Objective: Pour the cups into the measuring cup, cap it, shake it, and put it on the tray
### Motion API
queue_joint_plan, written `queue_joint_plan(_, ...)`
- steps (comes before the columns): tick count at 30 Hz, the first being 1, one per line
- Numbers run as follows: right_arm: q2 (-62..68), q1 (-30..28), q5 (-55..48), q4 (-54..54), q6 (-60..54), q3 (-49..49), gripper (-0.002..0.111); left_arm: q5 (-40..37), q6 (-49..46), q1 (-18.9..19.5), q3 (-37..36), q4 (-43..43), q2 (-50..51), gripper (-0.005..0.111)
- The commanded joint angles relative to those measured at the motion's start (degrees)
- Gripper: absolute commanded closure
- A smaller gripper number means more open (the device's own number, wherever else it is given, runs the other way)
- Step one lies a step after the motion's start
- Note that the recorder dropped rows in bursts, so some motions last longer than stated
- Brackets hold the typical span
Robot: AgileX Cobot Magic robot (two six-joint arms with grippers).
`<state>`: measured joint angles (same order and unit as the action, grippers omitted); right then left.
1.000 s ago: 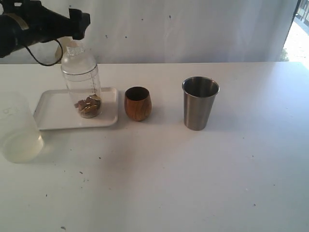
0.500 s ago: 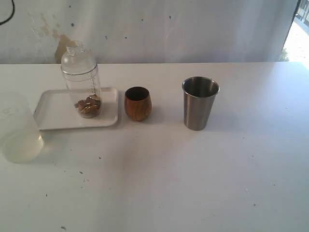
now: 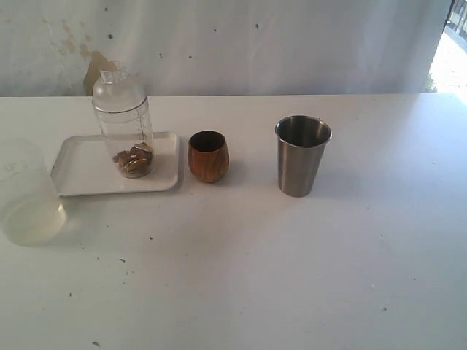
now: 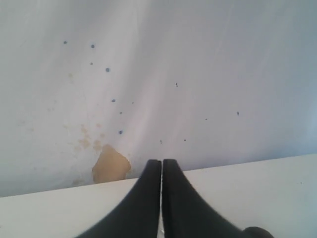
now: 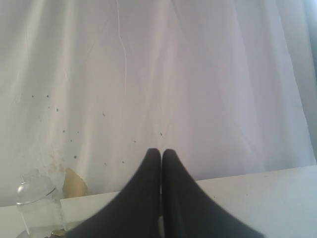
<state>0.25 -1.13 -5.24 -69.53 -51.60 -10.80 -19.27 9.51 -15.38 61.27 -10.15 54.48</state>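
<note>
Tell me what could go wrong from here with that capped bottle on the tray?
1. The measuring cup is tall and narrow and stands near one end of the tray; a nudge to either might topple it.
2. How firmly the cap sits cannot be seen; if it is loose, a fall would probably spill the brown pieces inside.
3. The wooden cup stands close beside the tray's edge, so an arm reaching in could knock it.

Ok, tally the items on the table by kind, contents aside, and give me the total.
Cups and containers: 4 (measuring cup, wooden cup, steel tumbler, frosted container)
Lids: 1 (cap, on the measuring cup)
Trays: 1 (tray)
Total: 6
</note>
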Motion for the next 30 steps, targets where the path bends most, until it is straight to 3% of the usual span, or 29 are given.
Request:
queue_joint_plan(1, -0.2, -0.1, 0.2, 0.2, 0.1, 0.2, 0.108, -0.1, -0.3, 0.0, -6.5, 1.1, -9.7, 0.106)
queue_joint_plan(8, -0.2, -0.1, 0.2, 0.2, 0.1, 0.2, 0.108, -0.1, -0.3, 0.0, -19.4, 5.3, -24.8, 0.106)
queue_joint_plan(13, -0.2, -0.1, 0.2, 0.2, 0.1, 0.2, 0.108, -0.1, -0.2, 0.0, -25.2, 8.7, -29.7, 0.106)
queue_joint_plan(28, -0.2, -0.1, 0.2, 0.2, 0.1, 0.2, 0.108, 0.2, -0.5, -1.4, -27.1, 8.0, -30.5, 0.106)
queue_joint_plan(30, -0.2, -0.1, 0.2, 0.2, 0.1, 0.2, 0.108, 0.9, -1.0, 0.0, -27.8, 8.0, -30.5, 0.106)
